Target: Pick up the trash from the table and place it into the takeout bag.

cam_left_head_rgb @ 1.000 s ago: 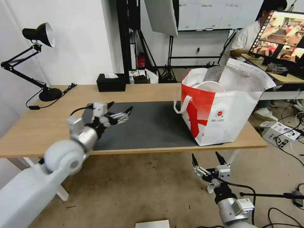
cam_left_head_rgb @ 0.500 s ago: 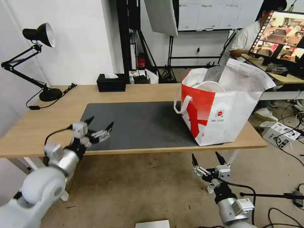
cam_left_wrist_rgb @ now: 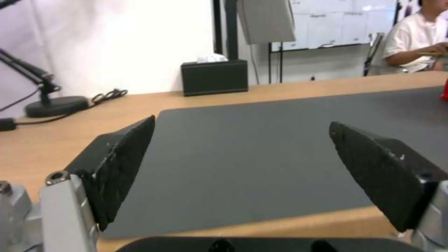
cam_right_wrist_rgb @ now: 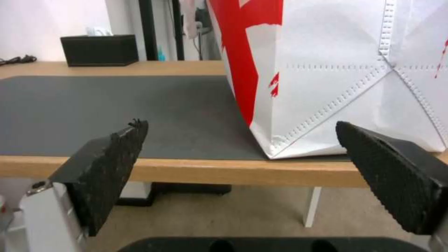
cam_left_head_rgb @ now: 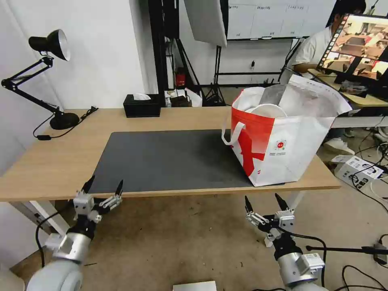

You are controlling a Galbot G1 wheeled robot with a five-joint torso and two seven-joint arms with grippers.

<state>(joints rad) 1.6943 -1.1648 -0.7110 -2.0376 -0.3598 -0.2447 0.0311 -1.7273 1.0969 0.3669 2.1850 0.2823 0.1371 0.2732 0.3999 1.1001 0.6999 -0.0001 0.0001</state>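
1. My left gripper (cam_left_head_rgb: 102,188) has pulled back off the dark grey rectangular mat (cam_left_head_rgb: 169,159) to just above the long light-wood table's (cam_left_head_rgb: 48,165) near edge, jaws spread, empty.
2. My right gripper (cam_left_head_rgb: 262,201) hovers in front of that edge, open, empty.
3. The white round bowl (cam_left_head_rgb: 266,110) sits inside the boxy white-and-red takeout bag (cam_left_head_rgb: 283,141) on the mat's right end; I judge the clearing finished.

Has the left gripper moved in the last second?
Yes. The left gripper has drawn back toward the robot, from over the dark mat to the table's near edge, fingers open.
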